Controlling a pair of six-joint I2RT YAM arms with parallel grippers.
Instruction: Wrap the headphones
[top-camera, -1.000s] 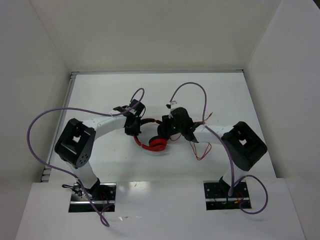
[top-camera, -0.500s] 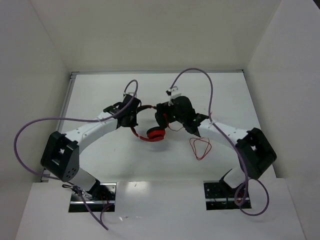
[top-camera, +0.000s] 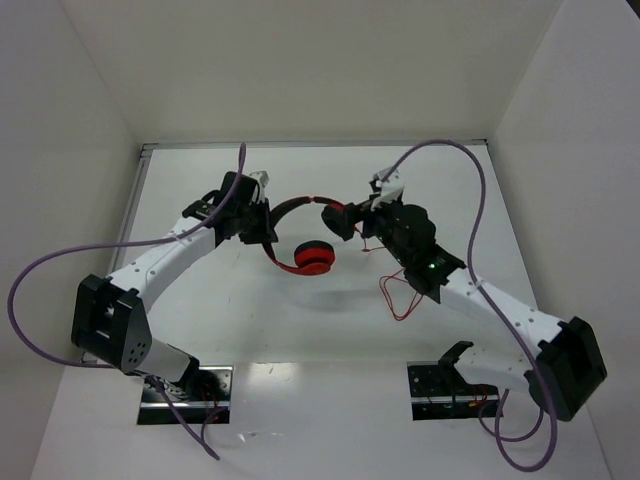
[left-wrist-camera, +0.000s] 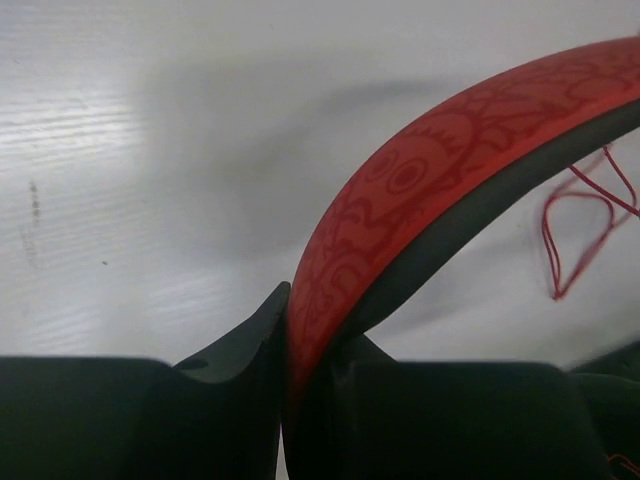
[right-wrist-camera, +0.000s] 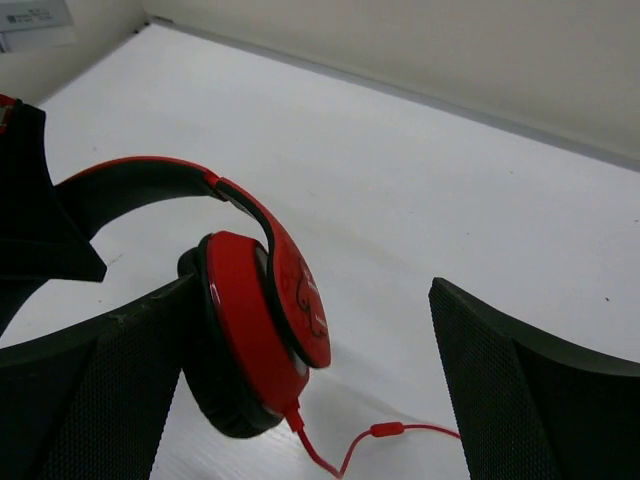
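Observation:
The headphones are held off the table between my arms. The black-and-red headband arcs from my left gripper to my right gripper. My left gripper is shut on the patterned red headband. One red ear cup hangs below the band. My right gripper is open, and the other red ear cup sits between its jaws against the left finger. The thin red cable leaves this cup and trails to a loop on the table.
Thick purple robot cables loop above both arms. White walls enclose the table on three sides, with the back edge close behind the headphones. The arm bases stand at the near edge.
Both arms have risen higher above the table, carrying the headphones with them. The right gripper has moved right, and the headband now arches open between the grippers.

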